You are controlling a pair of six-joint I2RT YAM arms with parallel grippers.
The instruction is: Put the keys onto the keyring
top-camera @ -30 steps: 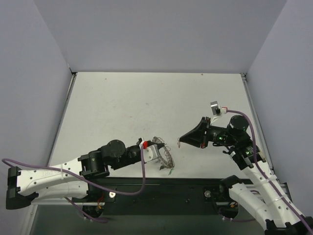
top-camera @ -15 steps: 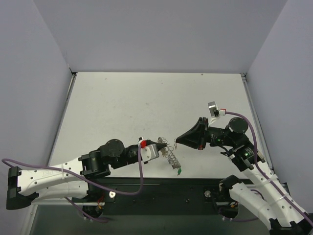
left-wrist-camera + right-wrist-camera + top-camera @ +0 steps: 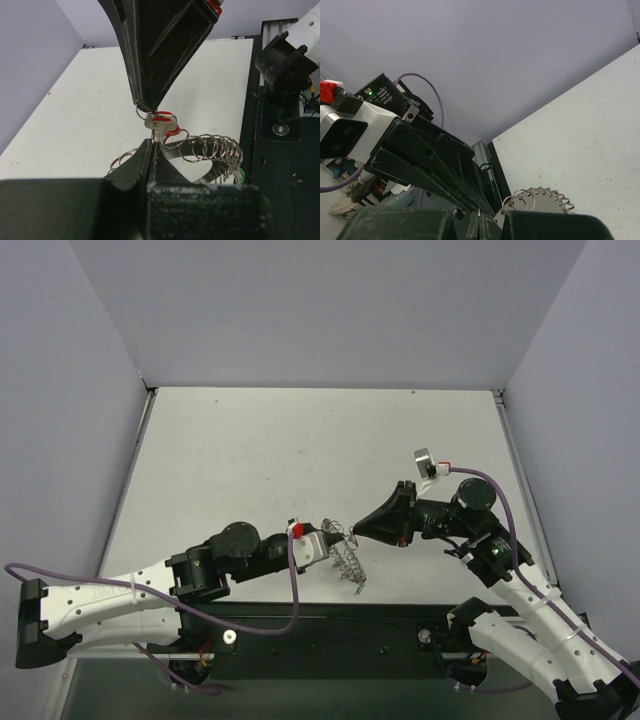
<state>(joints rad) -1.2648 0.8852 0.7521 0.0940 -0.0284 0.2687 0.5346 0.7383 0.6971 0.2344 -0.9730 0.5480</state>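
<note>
The keyring (image 3: 350, 562) is a silvery plate with many small loops along its rim; it also shows in the left wrist view (image 3: 215, 148) and the right wrist view (image 3: 540, 200). My left gripper (image 3: 337, 537) (image 3: 153, 144) is shut on its edge and holds it above the table's near part. My right gripper (image 3: 352, 531) (image 3: 144, 106) (image 3: 479, 216) is shut on the small ring of a silver-headed key (image 3: 160, 121) with a red tag (image 3: 173, 131). The key's blade points down to the left jaw tips. A green tag (image 3: 241, 173) hangs from the keyring's near side.
The white table (image 3: 300, 450) stretches away behind both grippers, with grey walls on three sides. A black rail (image 3: 330, 625) with the arm bases runs along the near edge, just below the keyring. The right arm's base (image 3: 285, 60) stands at the right in the left wrist view.
My right gripper has moved left with the key until its tip meets the left gripper's tip. The left gripper has stayed nearly still, and the keyring has swung beneath it.
</note>
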